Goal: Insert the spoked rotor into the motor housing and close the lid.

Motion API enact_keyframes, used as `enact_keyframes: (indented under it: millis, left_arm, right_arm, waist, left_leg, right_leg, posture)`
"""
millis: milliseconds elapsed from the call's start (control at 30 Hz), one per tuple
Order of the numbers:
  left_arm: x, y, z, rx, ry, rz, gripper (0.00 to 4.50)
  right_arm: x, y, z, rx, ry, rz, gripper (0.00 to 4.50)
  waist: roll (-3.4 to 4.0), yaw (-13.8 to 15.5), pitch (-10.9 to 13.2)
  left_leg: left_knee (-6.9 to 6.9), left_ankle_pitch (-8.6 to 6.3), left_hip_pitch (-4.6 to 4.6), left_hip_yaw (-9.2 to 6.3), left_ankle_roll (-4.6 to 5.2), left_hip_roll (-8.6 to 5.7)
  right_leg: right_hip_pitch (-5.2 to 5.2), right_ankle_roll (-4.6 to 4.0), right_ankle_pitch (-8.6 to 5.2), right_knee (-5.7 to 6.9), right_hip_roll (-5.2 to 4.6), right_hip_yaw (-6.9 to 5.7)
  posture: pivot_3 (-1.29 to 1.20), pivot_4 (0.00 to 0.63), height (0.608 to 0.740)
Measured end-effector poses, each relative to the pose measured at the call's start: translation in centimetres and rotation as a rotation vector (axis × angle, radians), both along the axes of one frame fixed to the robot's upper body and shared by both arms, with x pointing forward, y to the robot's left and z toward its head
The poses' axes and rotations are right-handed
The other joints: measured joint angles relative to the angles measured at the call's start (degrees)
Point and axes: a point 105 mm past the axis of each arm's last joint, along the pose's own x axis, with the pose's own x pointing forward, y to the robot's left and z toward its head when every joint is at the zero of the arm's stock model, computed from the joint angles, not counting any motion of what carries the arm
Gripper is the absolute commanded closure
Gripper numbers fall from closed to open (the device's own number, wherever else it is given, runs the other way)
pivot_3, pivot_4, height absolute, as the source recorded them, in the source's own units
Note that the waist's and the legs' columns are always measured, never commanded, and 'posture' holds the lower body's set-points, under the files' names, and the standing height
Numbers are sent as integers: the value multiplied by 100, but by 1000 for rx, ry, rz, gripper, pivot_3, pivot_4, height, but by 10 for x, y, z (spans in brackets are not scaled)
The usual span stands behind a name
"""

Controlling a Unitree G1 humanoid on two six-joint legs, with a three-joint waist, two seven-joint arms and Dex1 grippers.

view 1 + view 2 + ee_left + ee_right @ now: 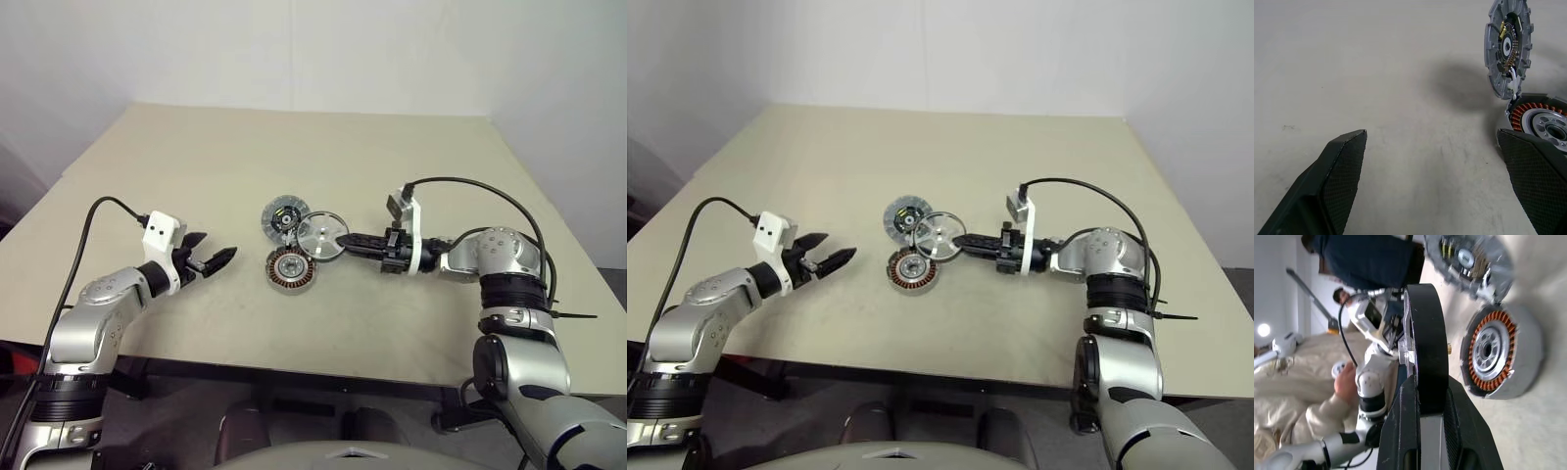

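- The spoked rotor point(321, 236) is a thin round wheel with a dark rim and shiny silver spokes. In the head view its flat face tips up toward the camera. In the right wrist view we see it edge-on, as a thick black band point(1422, 352).
- The right gripper point(340, 242) pinches the rotor by its rim, with its two black fingers pressed on either side. The gripper lies almost flat and points to the robot's left.
- The rotor is up off the table, between the lid and the motor housing and a bit to their right.
- The motor housing point(291, 268) is a round silver cup lying flat on the table, open side up. It has a ring of orange-brown wire around a shiny middle.
- The lid point(284, 215) is a grey disc with a bumpy rim and a dark middle with small yellow bits. It sits just behind the housing, touching its edge.
- The left gripper point(215, 258) is spread wide and holds nothing. It points at the housing from the left, well apart from it.
- The table point(196, 157) is plain and pale tan. Behind it is a white wall point(294, 49).
- In the right wrist view, a person in dark clothes point(1366, 259) stands far off.
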Motion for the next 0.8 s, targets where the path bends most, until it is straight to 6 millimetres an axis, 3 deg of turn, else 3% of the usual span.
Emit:
enact_keyframes:
  millis: [433, 633, 800]
  left_arm:
    - [-10, 11, 0, 28, 9, 35, 0]
    - [-13, 15, 1, 33, 7, 52, 0]
    - [-13, 17, 5, 35, -9, 61, 0]
  right_arm:
    - [0, 41, -32, -45, 67, 38, 4190]
    - [4, 41, -46, -78, 88, 11, 4190]
    - [8, 41, -46, -72, 79, -3, 4190]
  waist:
    - [0, -5, 0]
    - [0, -8, 0]
    - [-1, -13, 0]
  left_leg:
    - [-2, 0, -1, -1, -1, 0]
    - [-2, 0, -1, -1, -2, 0]
    - [-2, 1, 2, -1, -3, 0]
  right_leg:
    - [-1, 0, 0, -2, -1, -2]
    - [-1, 0, 0, -1, -1, -3]
    - [1, 0, 0, 2, -1, -2]
  posture:
    - [0, 0, 740]
    - [0, 0, 740]
    - [0, 0, 740]
